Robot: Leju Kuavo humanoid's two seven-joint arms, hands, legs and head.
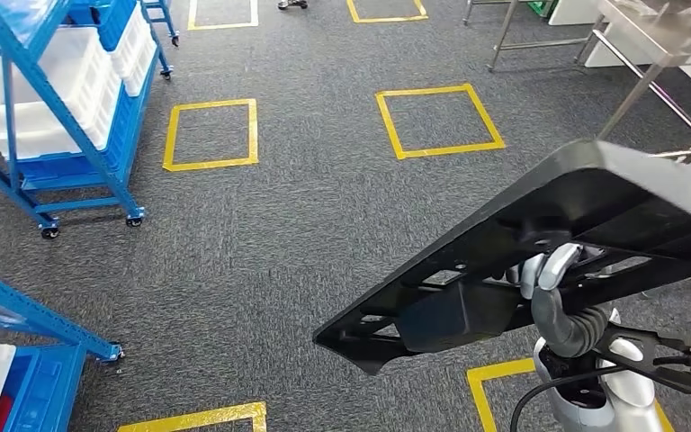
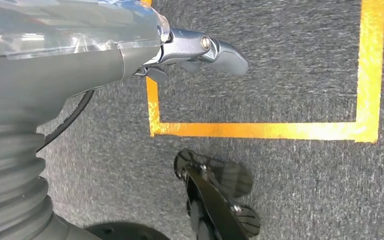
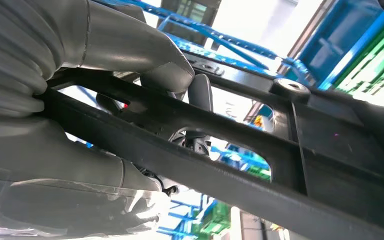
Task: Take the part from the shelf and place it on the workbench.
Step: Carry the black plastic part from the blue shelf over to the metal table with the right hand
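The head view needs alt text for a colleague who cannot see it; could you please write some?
The robot's right hand holds a large black part tilted above grey carpet marked with yellow tape squares. Blue wheeled shelving with white bins stands at left, a metal workbench at upper right.

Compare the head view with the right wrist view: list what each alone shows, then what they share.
Head view alone: grey carpet with yellow taped squares, a wheeled blue shelf rack carrying white bins, and a metal workbench at upper right.
Right wrist view alone: green crates behind blue framing.
Shared: the right hand gripping the black part from underneath.
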